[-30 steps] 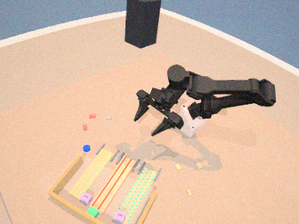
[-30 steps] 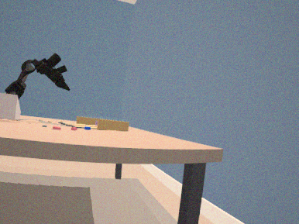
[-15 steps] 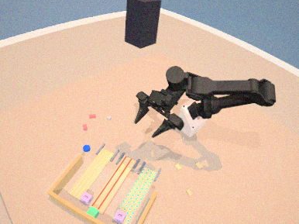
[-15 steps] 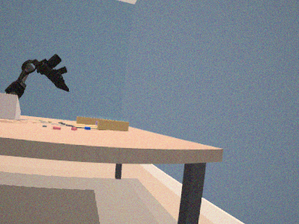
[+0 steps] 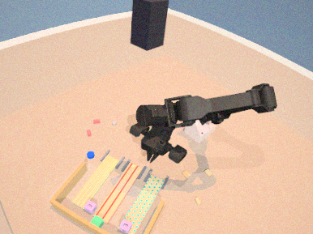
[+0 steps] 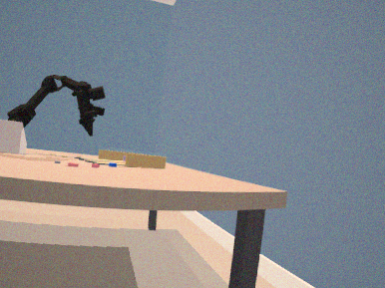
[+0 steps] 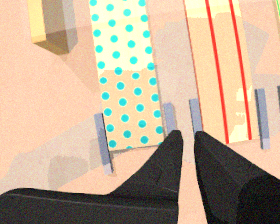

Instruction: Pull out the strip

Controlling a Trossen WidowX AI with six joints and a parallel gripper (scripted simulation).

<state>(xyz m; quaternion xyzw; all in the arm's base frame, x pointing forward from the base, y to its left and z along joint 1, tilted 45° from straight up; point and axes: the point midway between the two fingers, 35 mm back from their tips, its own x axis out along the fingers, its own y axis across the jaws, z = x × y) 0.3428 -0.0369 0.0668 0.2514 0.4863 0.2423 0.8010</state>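
Observation:
My gripper (image 5: 151,160) (image 6: 91,135) (image 7: 186,139) is shut and empty, pointing down above the table at the strips' near ends. In the wrist view its tips lie between the teal-dotted strip (image 5: 147,197) (image 7: 130,100) and the red-lined strip (image 5: 117,191) (image 7: 222,75). A yellow striped strip (image 5: 95,181) lies beyond. A lilac cube (image 5: 126,226) with a dark mark sits on the dotted strip's far end. Another marked lilac cube (image 5: 90,206) is at the far end of the yellow striped strip. A green cube (image 5: 97,221) is at the far end of the red-lined strip. The wrist view shows no cubes.
A low wooden wall (image 5: 69,182) (image 6: 145,160) (image 7: 36,20) surrounds the strips on three sides. Short grey rails (image 5: 105,155) (image 7: 103,142) flank their near ends. A blue disc (image 5: 90,155) (image 6: 113,164), red blocks (image 5: 96,121) and tan blocks (image 5: 198,201) lie outside.

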